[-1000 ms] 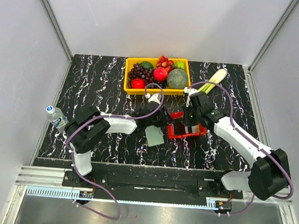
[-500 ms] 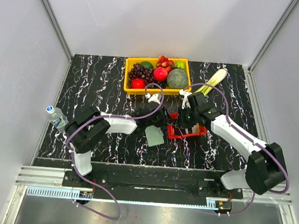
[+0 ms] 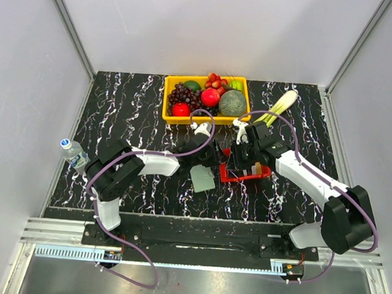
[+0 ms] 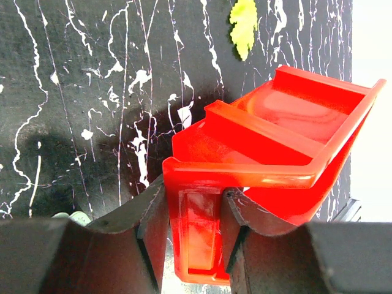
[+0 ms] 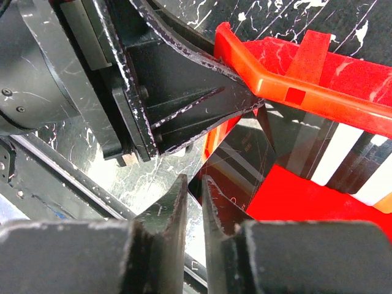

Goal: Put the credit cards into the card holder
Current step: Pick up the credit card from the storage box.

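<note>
The left fingers were clenched on a wall of the red card holder, steadying it on the worktop. The right fingers stood parted by a slim gap, grasping nothing, with their tips at the corner of a dark card leaning inside that holder. The other credit cards (a striped one and an orange edge showed) lay there too. The step in hand looked like settling the dark card into the holder. The next move would call for the tips to straddle that thin edge squarely, pinch it, and push it into place.
</note>
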`<control>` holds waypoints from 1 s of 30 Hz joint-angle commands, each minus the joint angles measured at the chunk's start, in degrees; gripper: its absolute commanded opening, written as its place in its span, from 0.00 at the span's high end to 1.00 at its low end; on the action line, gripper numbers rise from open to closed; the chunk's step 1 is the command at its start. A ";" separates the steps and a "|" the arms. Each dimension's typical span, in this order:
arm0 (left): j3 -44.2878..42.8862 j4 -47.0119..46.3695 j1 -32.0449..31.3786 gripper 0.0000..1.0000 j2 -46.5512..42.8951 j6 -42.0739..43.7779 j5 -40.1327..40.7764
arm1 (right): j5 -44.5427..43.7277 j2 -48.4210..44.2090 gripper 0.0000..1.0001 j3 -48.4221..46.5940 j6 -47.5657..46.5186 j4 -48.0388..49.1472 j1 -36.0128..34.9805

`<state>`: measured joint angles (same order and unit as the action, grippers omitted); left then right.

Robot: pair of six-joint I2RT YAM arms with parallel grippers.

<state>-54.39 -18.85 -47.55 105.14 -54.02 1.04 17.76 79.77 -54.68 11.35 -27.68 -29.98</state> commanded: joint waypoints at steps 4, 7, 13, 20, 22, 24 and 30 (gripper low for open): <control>-2.30 -2.42 0.44 1.00 -1.43 -0.12 -0.42 | 2.01 0.74 0.87 0.01 0.15 0.44 0.62; -2.12 -2.50 0.44 1.00 -1.43 -0.12 -0.42 | 6.74 1.18 0.87 -0.52 2.17 0.78 2.72; -2.03 -2.51 0.44 1.00 -1.61 -0.30 -0.34 | 14.40 1.27 0.91 0.53 4.47 3.69 4.75; -2.12 -2.42 0.44 1.00 -1.61 -0.21 -0.60 | 16.79 2.68 0.90 0.71 4.99 4.04 5.46; -1.95 -2.42 0.44 1.00 -1.69 -0.21 -0.51 | 17.39 2.76 0.88 0.71 4.73 4.04 5.72; -2.21 -2.33 0.44 1.00 -1.61 -0.21 -0.51 | 19.41 3.11 0.86 0.71 4.55 4.21 6.24; -2.56 -2.33 0.44 1.00 -1.34 -0.12 -0.77 | 19.77 3.38 0.79 0.97 4.03 4.39 6.42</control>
<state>-54.39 -18.48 -47.37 105.14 -54.08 0.34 33.91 82.70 -54.17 15.44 -24.64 -23.77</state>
